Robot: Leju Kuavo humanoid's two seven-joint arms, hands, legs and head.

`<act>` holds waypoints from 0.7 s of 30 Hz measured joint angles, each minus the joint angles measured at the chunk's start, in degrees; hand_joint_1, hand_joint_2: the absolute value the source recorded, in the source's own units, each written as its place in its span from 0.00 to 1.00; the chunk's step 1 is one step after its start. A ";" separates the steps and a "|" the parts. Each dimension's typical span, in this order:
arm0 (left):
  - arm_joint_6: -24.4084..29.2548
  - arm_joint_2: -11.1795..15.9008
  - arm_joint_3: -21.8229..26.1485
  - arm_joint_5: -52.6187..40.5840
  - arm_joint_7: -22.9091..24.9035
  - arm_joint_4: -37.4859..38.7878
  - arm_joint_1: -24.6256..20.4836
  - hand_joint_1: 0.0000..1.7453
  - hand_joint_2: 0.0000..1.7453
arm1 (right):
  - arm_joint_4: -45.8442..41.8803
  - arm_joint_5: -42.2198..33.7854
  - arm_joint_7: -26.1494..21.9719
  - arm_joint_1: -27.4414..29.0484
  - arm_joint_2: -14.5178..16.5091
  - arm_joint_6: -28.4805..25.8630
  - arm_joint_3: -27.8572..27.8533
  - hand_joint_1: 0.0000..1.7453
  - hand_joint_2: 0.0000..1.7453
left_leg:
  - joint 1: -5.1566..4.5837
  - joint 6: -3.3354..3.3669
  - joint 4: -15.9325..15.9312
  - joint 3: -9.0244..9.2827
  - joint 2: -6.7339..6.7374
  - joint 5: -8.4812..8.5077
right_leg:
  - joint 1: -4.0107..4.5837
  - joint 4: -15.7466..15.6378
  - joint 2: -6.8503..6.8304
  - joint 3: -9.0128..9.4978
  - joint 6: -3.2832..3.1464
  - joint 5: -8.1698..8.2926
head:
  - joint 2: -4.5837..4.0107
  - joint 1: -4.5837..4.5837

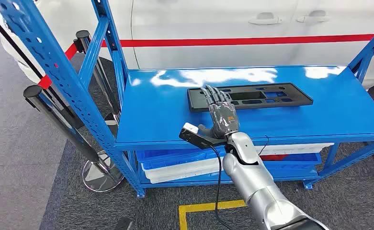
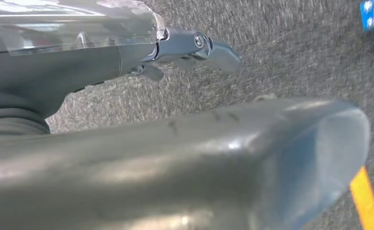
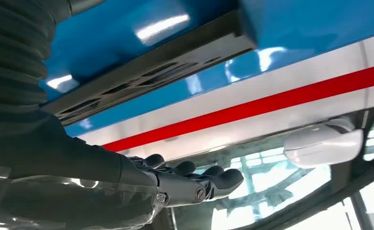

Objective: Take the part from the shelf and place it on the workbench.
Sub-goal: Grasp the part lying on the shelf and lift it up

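Lying flat on the shiny blue shelf [image 1: 290,120] near a white car [image 1: 223,24] at twelve o'clock, black part [image 1: 266,96] under right hand [image 1: 221,112], fingers straight, holding nothing; left hand [image 2: 127,57] unclear, above grey carpet [image 2: 290,52].

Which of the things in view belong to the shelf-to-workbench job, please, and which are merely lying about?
Belonging to the job:
black part, lying flat on the shelf
blue shelf
right hand, reaching over the part's near end

Just lying about:
white trays on the lower level
barrier posts
white car behind
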 joint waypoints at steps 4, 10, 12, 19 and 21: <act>0.15 0.19 0.05 0.06 0.07 0.00 0.08 0.00 0.00 | 1.03 0.76 1.75 -0.76 -0.39 -1.85 -0.01 0.00 1.00 | 0.53 -1.48 7.50 -3.47 -0.07 -3.71 | -0.86 -1.68 -0.12 1.44 0.62 0.39 | -0.02 -0.02; 0.07 0.80 0.13 0.03 0.45 0.03 0.47 0.00 0.00 | 3.79 1.11 3.63 -1.72 -3.04 -3.85 -0.62 0.00 1.00 | 2.99 -4.52 6.08 -4.54 0.13 0.67 | -2.50 -0.24 0.01 1.80 2.72 -1.13 | -0.02 -0.04; -0.13 0.90 0.13 -0.03 0.48 0.07 0.42 0.00 0.00 | 4.29 2.02 4.44 -2.35 -4.00 -4.11 -0.98 0.00 1.00 | 3.14 -4.09 1.37 -2.50 0.05 2.08 | -2.56 0.76 0.16 1.45 3.73 -1.77 | -0.02 -0.02; -0.58 1.16 0.18 -0.80 0.02 0.13 0.35 0.00 0.00 | 5.97 5.20 6.37 -3.28 -6.73 -4.21 -1.81 0.00 1.00 | 2.71 -0.52 0.65 -1.94 -0.11 1.60 | -2.63 8.65 0.19 -2.29 5.19 -6.11 | -0.01 0.03; -0.68 1.23 0.19 -0.80 -0.07 0.14 0.29 0.00 0.00 | 6.68 5.68 6.80 -3.28 -7.28 -4.17 -1.81 0.00 1.00 | 2.43 -0.17 0.66 -1.81 -0.15 1.43 | -2.52 15.99 0.21 -6.47 5.16 -8.41 | -0.01 0.03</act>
